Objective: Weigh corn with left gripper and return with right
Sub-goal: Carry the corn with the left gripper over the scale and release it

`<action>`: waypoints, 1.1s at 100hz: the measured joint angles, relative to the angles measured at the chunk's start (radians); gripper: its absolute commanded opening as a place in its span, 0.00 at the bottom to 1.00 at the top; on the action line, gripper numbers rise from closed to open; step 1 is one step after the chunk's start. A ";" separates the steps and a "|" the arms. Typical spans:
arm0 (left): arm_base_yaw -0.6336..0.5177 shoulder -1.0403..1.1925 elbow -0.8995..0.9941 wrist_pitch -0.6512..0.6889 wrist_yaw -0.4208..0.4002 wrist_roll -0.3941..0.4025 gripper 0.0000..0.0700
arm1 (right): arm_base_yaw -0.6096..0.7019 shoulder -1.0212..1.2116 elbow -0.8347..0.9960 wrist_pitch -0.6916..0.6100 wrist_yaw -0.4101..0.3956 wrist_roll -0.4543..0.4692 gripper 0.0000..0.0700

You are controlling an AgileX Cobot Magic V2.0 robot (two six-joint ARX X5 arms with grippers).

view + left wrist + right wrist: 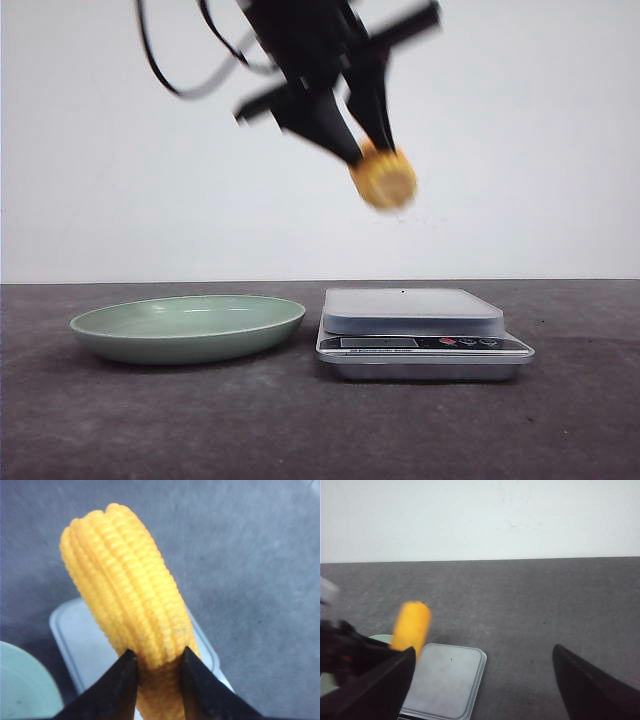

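Inspector: Where is the corn [383, 178] found?

Assessor: It is held aloft above the scale [420, 330], clamped at one end by the left gripper [356, 135]; its long axis is run outward from the fingertips [122, 680].

Inspector: And the right gripper [480, 680]?

Assessor: It is seen spread wide and empty, well apart from the corn. The plate [188, 325] is noted just beside the scale. A straight descent onto the platform is judged sufficient.

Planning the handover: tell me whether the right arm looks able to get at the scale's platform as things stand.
Probably not. The right pincer is open and empty, and the scale lies off to the lower left of its view with its platform bare. The corn is held well above the scale by the left pincer, so both are in the way.
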 measured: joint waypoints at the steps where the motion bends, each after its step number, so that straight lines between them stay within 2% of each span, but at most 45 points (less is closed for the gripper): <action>1: 0.000 0.008 0.001 0.002 0.000 0.000 0.00 | 0.000 0.000 0.000 0.000 0.000 0.000 0.79; 38: 0.002 0.140 0.006 0.023 0.000 -0.003 0.01 | 0.000 0.000 0.000 -0.008 0.000 -0.001 0.79; 51: 0.003 0.159 0.007 0.026 0.000 -0.004 0.17 | 0.000 0.000 0.000 -0.008 0.000 -0.001 0.79; 73: 0.002 0.158 0.008 0.025 0.000 -0.003 0.18 | 0.000 0.000 0.000 -0.008 0.000 -0.001 0.79; 77: 0.002 0.158 0.008 0.025 0.000 -0.003 0.25 | 0.000 0.000 0.000 -0.008 0.000 -0.001 0.79; 87: 0.002 0.158 0.008 0.027 0.000 -0.003 0.56 | 0.000 0.000 0.000 -0.008 0.000 -0.001 0.79; 92: 0.002 0.158 0.008 0.026 0.000 -0.003 0.63 | 0.000 0.000 0.000 -0.008 0.000 -0.001 0.79; 110: 0.002 0.158 0.008 0.026 0.000 0.002 0.64 | 0.000 0.000 0.000 -0.008 0.000 -0.002 0.79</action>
